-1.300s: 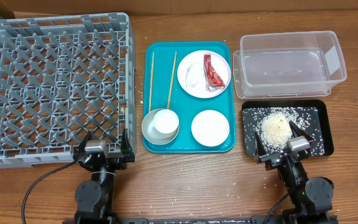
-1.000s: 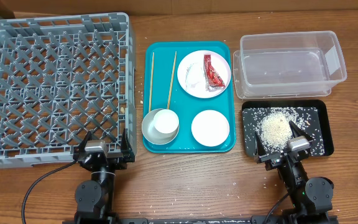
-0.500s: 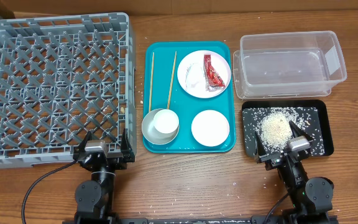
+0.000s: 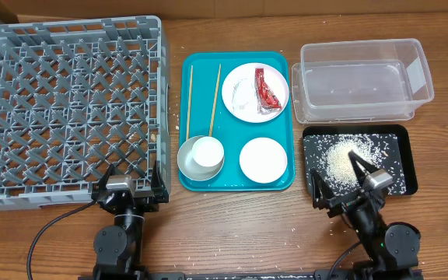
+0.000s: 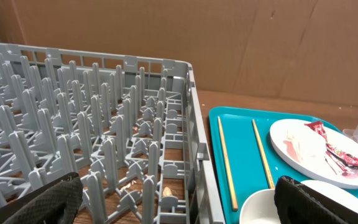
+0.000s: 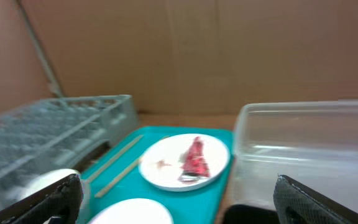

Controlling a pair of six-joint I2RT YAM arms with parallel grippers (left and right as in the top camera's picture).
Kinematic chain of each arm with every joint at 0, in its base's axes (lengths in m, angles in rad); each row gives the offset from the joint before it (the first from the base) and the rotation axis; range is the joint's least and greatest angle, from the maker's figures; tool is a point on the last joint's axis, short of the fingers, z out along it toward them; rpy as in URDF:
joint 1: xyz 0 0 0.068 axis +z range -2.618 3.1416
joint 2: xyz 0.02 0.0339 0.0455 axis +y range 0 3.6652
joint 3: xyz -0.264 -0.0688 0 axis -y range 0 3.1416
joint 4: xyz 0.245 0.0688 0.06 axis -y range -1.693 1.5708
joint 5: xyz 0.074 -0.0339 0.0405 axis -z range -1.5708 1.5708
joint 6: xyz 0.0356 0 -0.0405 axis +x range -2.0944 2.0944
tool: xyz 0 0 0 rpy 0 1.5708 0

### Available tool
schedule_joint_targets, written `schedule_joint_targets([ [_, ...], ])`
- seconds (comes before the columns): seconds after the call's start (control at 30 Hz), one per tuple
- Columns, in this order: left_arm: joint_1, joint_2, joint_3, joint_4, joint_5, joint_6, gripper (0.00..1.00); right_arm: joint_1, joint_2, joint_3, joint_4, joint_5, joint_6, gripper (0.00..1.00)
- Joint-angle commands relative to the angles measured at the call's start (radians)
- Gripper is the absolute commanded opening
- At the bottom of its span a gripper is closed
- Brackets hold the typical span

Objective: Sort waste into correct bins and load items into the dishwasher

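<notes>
Grey plastic lattice is seen across the left half of the overhead view, where the dish rack (image 4: 68, 101) is set on the wooden table (image 4: 232, 225). Just to its right, at the centre of the frame, a flat teal tray (image 4: 278, 128) is laid. The large round plate (image 4: 243, 97) is placed at that tray's upper right, and the red and silver wrapper (image 4: 265, 89) is found lying on the plate's right side. Below the plate the small white dish (image 4: 263, 159) is set. At the tray's lower left the metal bowl (image 4: 185, 162) is seen with the small white cup (image 4: 207, 153) inside it. The two chopsticks (image 4: 215, 97) are laid apart, roughly parallel, along the tray's upper left.

At the upper right of the frame the clear tub (image 4: 418, 74) is placed. Directly below it is the black tray (image 4: 407, 167), in which a heap of white rice (image 4: 341, 159) is spread.

The left gripper (image 4: 134, 169) is held at the bottom of the frame by the rack's lower right corner, its fingers spread wide apart. The right gripper (image 4: 334, 173) is positioned over the lower left part of the black tray, above the rice, its fingers likewise parted.
</notes>
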Motion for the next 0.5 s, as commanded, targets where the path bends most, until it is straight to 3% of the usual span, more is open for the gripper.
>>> schedule_joint_targets([
  [0.0,0.006,-0.011,-0.004,0.0,0.005,-0.014,1.0,-0.001,0.011,0.148,-0.009,-0.111,0.095,1.0],
  [0.07,0.006,-0.01,-0.004,0.0,0.005,-0.014,1.0,-0.001,0.066,0.264,-0.089,-0.113,0.094,1.0],
  [0.3,0.006,-0.011,-0.004,0.0,0.005,-0.014,1.0,-0.001,0.537,0.817,-0.519,-0.164,0.02,1.0],
  [0.47,0.006,-0.011,-0.004,0.0,0.005,-0.014,1.0,-0.001,0.949,1.292,-0.954,-0.173,0.003,1.0],
])
